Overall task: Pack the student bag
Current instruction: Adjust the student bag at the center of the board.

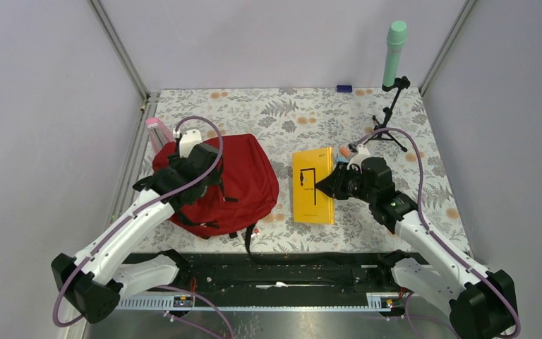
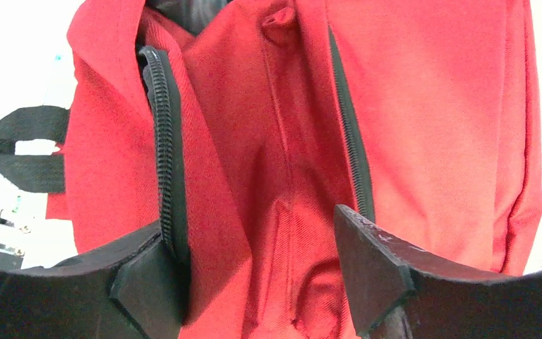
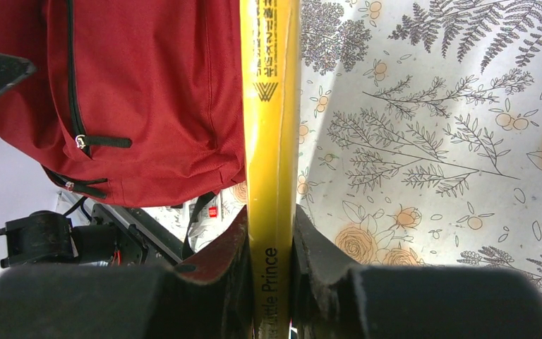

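Two arms pictured: right gripper [image 3: 271, 236] clamped on yellow book [image 3: 272, 106], red backpack [image 1: 250, 176] lay to its left; left gripper [image 2: 254, 247] stood fingers apart, backpack fabric between, zipper [image 2: 164, 141] touching one finger.

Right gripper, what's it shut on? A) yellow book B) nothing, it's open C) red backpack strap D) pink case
A: in the right wrist view the right gripper is clamped on either side of the yellow book, whose spine faces the camera.
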Controlling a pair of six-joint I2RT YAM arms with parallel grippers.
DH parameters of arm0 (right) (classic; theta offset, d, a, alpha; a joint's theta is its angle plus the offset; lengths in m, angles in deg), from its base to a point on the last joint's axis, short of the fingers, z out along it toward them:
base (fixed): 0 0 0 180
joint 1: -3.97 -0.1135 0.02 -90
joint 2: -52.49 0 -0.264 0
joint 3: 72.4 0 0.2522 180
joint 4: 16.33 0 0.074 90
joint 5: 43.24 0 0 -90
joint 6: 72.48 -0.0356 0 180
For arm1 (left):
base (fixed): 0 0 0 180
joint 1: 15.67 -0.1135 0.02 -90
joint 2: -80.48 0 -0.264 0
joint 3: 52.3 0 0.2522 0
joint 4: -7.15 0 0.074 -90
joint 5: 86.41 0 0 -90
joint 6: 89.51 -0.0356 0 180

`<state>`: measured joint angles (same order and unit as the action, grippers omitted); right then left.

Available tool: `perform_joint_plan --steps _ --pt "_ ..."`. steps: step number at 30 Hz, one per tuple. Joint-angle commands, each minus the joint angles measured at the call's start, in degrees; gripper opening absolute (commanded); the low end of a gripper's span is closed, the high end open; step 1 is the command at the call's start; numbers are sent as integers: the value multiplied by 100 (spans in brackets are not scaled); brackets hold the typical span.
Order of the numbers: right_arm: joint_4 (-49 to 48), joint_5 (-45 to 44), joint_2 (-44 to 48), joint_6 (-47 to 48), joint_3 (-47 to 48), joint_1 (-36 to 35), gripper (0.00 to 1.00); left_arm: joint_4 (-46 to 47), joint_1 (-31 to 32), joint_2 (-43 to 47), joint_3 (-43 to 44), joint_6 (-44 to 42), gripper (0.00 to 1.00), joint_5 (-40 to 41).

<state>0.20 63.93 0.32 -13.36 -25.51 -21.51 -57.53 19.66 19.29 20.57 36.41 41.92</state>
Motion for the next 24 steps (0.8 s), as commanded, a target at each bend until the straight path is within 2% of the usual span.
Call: perform_joint_plan --steps 1,12,24 --pt "-688 160 -38 4 196 16 0 -446 35 364 88 173 68 213" --pt "-826 312 -255 -77 212 16 0 -1023 35 809 302 270 75 531" --pt "-830 360 -368 -67 216 20 0 -1423 35 986 647 306 72 920"
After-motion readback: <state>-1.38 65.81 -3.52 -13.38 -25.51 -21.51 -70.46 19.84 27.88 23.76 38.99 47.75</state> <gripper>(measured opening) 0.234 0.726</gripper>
